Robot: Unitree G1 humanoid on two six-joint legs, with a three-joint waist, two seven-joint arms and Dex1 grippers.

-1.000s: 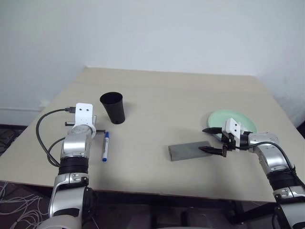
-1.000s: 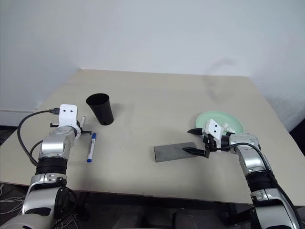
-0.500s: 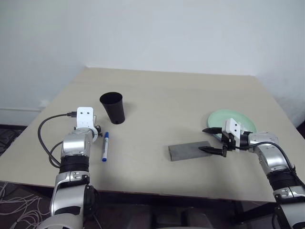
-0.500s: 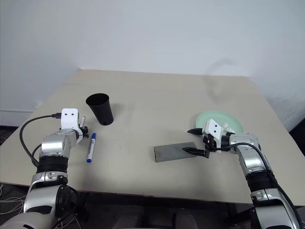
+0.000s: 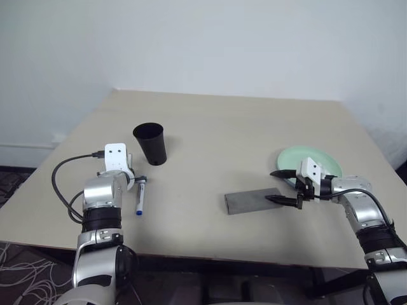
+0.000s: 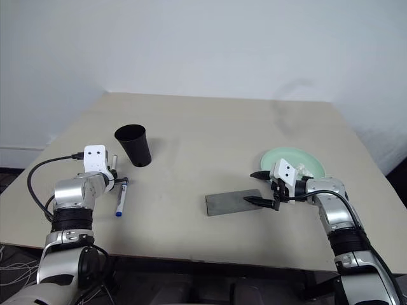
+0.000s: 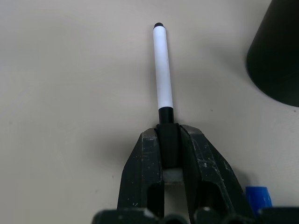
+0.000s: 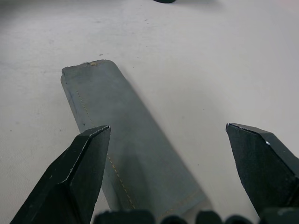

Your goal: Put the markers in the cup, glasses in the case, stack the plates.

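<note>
Black-capped white slim marker [image 7: 162, 77] is pinched in left gripper [image 7: 169, 140] fingers on the table, apparently beside the blue-capped one. Next: lift, drop into black tapered plastic cup [image 5: 151, 143]. Right gripper [image 5: 277, 185] gapes wide over grey fabric case [image 5: 254, 200].

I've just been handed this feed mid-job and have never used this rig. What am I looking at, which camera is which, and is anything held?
This is a two-armed humanoid robot at a table. The two wide pictures come from its head, looking down; the two close-ups come from a camera on each wrist. The left gripper is shut on the black-capped marker, which lies on the table beside the black cup. A blue-capped marker lies next to it. The right gripper is open and holds nothing, near one end of the grey case, with a green plate behind it.
</note>
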